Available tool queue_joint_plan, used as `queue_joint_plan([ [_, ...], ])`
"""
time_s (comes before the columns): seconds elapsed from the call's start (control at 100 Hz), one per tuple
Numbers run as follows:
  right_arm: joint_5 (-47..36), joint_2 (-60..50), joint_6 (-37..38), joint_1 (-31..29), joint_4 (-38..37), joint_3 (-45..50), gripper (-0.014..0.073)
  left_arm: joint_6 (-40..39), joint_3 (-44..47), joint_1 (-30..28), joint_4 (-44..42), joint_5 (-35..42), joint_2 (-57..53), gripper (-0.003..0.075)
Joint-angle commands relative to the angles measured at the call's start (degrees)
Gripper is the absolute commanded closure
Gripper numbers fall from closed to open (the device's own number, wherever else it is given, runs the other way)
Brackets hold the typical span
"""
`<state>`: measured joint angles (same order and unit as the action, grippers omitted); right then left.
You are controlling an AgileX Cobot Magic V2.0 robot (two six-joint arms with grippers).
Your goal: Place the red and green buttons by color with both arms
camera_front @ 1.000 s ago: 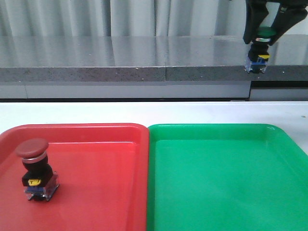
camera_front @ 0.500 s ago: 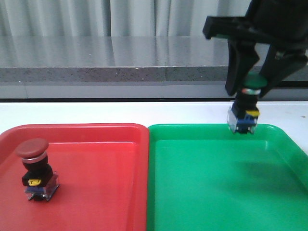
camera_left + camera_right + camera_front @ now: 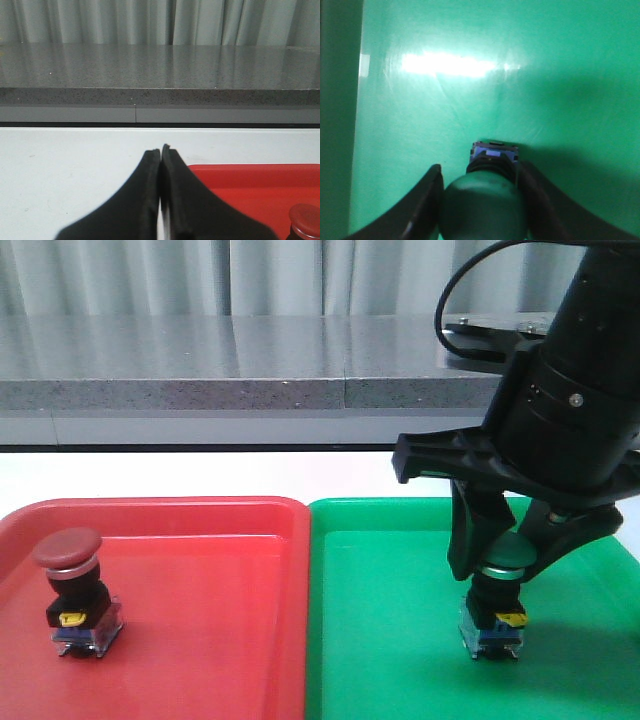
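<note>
— Has the right end effector (image 3: 497, 565) moved?
— It has dropped; the green button (image 3: 494, 604), clamped between its fingers, now stands in the green tray (image 3: 390, 640).
— And left?
— Left end effector (image 3: 160, 152) clenched empty; red button (image 3: 76, 592) unmoved in the red tray (image 3: 200, 630) beside it.

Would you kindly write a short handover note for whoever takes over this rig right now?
Right claw: shut on the green button, which is upright with its base at or just above the floor of the green tray.
Left claw: shut, holding nothing, above the white table beside the red tray.
Red button: standing upright in the red tray.
Done: red button sorted; green button brought to its tray.
Left: open the right claw and lift it clear.
</note>
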<state>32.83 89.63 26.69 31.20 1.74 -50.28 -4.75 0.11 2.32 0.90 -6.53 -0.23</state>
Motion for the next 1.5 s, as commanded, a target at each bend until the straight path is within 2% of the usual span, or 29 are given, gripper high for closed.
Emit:
queue_joint_plan([
  [0.0, -1.6, -1.2, 0.1, 0.1, -0.6, -0.7, 0.0319, -0.2, 0.6, -0.2, 0.5, 4.9, -1.9, 0.0741],
  [0.1, -2.1, -1.2, 0.1, 0.1, -0.6, -0.7, 0.013, -0.2, 0.6, -0.2, 0.5, 4.9, -1.9, 0.0741],
  [0.2, -2.4, -2.0, -0.6, 0.1, -0.3, -0.7, 0.0014, -0.2, 0.6, -0.2, 0.5, 4.9, -1.9, 0.0741],
  [0.35, -2.9, -6.6, -4.0, -1.2, 0.8, -0.7, 0.0011, -0.2, 0.6, -0.2, 0.5, 4.9, -1.9, 0.0741],
  [0.56, -2.7, -15.3, -12.8, -8.7, 4.0, -0.1, 0.0013, -0.2, 0.6, -0.2, 0.5, 4.9, -1.9, 0.0741],
  [0.63, -2.4, -18.2, -15.7, -12.0, 4.0, 0.8, 0.0053, -0.2, 0.6, -0.2, 0.5, 4.9, -1.9, 0.0741],
  [0.7, -1.7, -20.7, -18.1, -15.3, 4.0, 1.7, 0.0149, -0.2, 0.6, -0.2, 0.5, 4.9, -1.9, 0.0741],
  [0.89, -1.2, -27.4, -18.8, -24.1, 2.4, 5.7, 0.0562, -0.2, 0.6, -0.2, 0.5, 4.9, -1.9, 0.0741],
  [0.95, -2.0, -29.9, -18.8, -25.9, 1.2, 7.6, 0.0666, -0.2, 0.6, -0.2, 0.5, 4.9, -1.9, 0.0741],
  [1.24, -6.3, -40.3, -18.8, -29.2, -4.3, 14.7, 0.0656, -0.2, 0.6, -0.2, 0.5, 4.9, -1.9, 0.0741],
  [1.49, -16.5, -50.3, -18.8, -29.2, -3.2, 22.0, 0.0656, -0.2, 0.6, -0.2, 0.5, 4.9, -1.9, 0.0741],
])
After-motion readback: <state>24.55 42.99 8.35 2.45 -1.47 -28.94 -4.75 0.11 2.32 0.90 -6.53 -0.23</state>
